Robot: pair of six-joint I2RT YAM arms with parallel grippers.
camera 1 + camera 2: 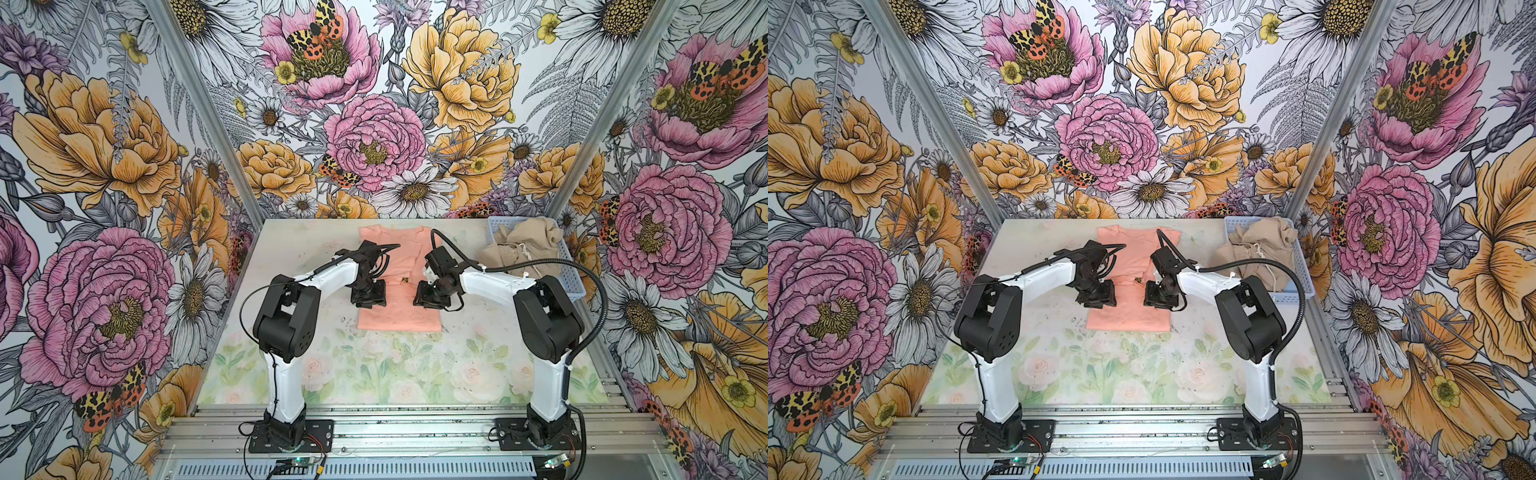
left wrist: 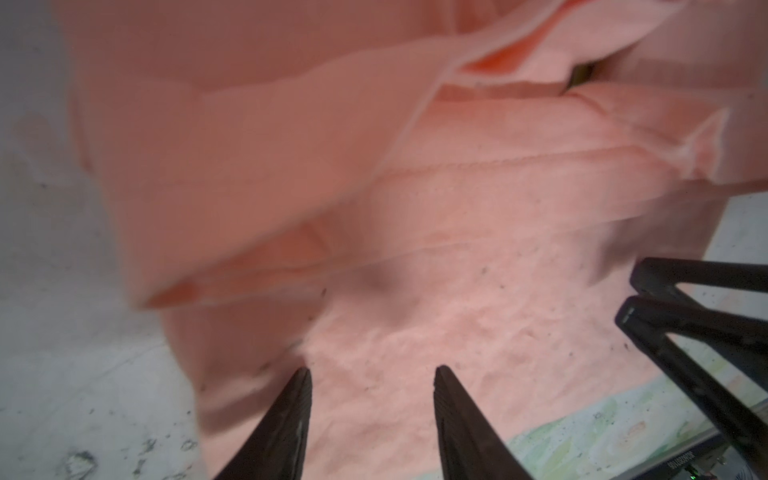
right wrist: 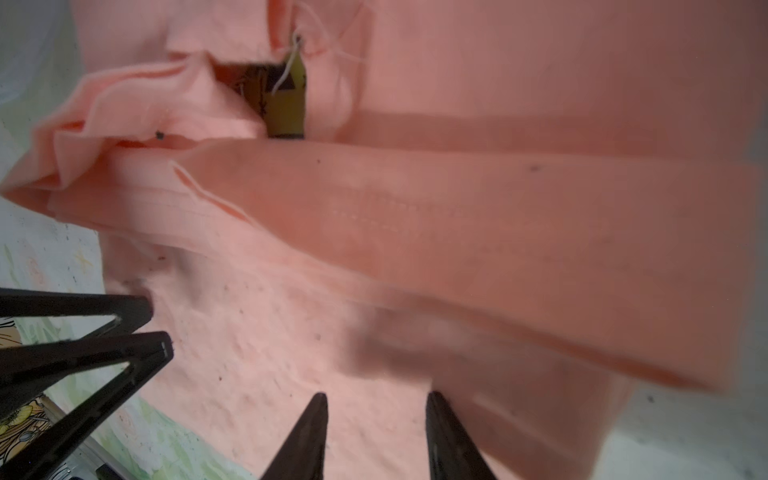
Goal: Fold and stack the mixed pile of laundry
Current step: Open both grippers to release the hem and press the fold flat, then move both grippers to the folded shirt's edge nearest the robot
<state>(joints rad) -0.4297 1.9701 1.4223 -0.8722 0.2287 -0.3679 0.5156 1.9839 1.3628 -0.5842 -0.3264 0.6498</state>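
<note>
A pale table [image 1: 291, 249] with a faded rose print sits inside walls covered in bold flowers. Two white-and-black arms reach in from the near edge.

A peach T-shirt [image 1: 399, 316] lies flat at the table's middle, toward the back, seen in both top views. Its sides are folded inward, making a narrow rectangle. Its long axis runs straight away from the arm bases, with the hem nearest them.

At the far right, beige shorts [image 1: 519, 249] slump in a soft, crumpled heap over a light blue perforated basket [image 1: 569, 282], with a white drawstring dangling. They are well apart from both grippers, and the right arm is nearer.

The left gripper [image 1: 368, 300] hangs over the T-shirt's left edge and the right gripper [image 1: 428, 298] over its right edge, about midway along its length. The arms are equally near, so the next fold probably needs both. The hem lies toward the bases from the fingers.

In the wrist views, the left fingers [image 2: 291, 415] and right fingers [image 3: 451, 436] are dark, tapered and spread apart, pinching nothing. Beneath them is matte, finely pebbled knit cloth with stitched hems.

A small olive patch [image 3: 286, 99] peeks out between the folds.
</note>
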